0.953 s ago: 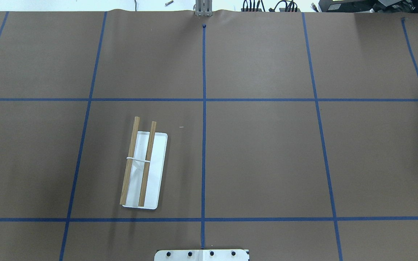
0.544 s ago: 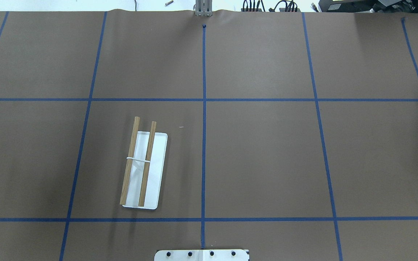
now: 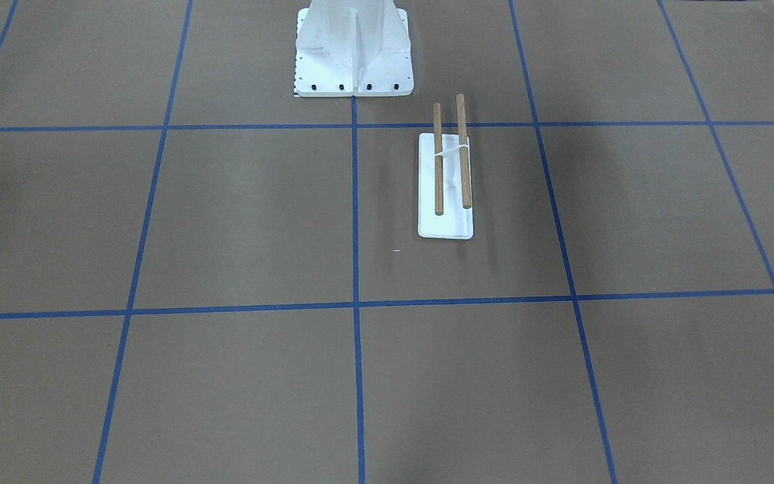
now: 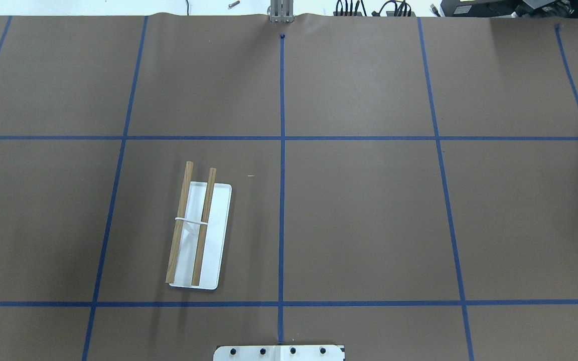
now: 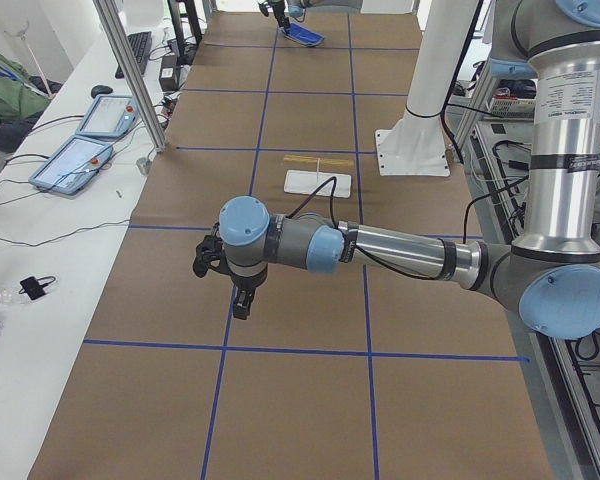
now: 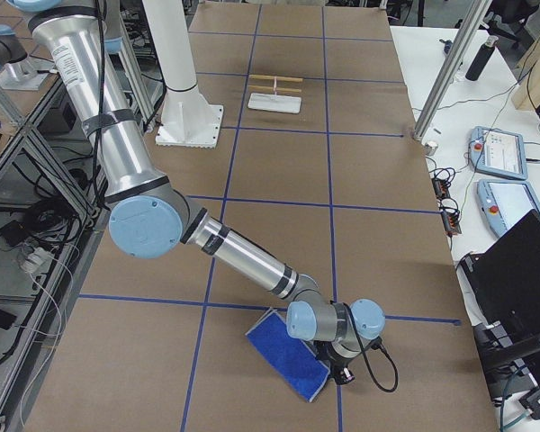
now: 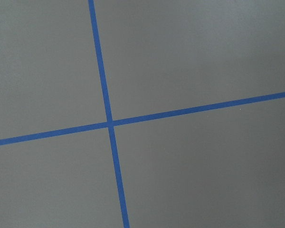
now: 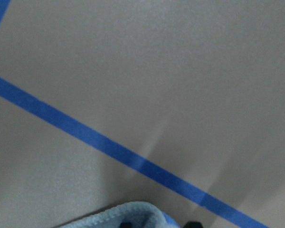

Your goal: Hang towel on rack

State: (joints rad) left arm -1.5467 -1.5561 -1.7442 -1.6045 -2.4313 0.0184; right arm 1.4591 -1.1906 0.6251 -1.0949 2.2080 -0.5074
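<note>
The rack (image 4: 191, 225), two brown dowels over a white base plate (image 4: 217, 235), stands left of the centre line; it also shows in the front view (image 3: 451, 151). The blue towel (image 6: 283, 355) lies flat on the table far out on my right side. My right gripper (image 6: 339, 371) is down at the towel's near corner; it is partly open; I cannot tell if it is closing. The right wrist view shows only the towel's light hem (image 8: 118, 213). My left gripper (image 5: 238, 298) hangs above bare table far from the rack; it is wide open.
The white bolted pedestal (image 3: 353, 47) stands at the table's near edge. Blue tape lines (image 4: 282, 200) grid the brown table. Tablets (image 5: 75, 160) and cables lie on the white bench beyond the far edge, next to a metal post (image 5: 130, 80).
</note>
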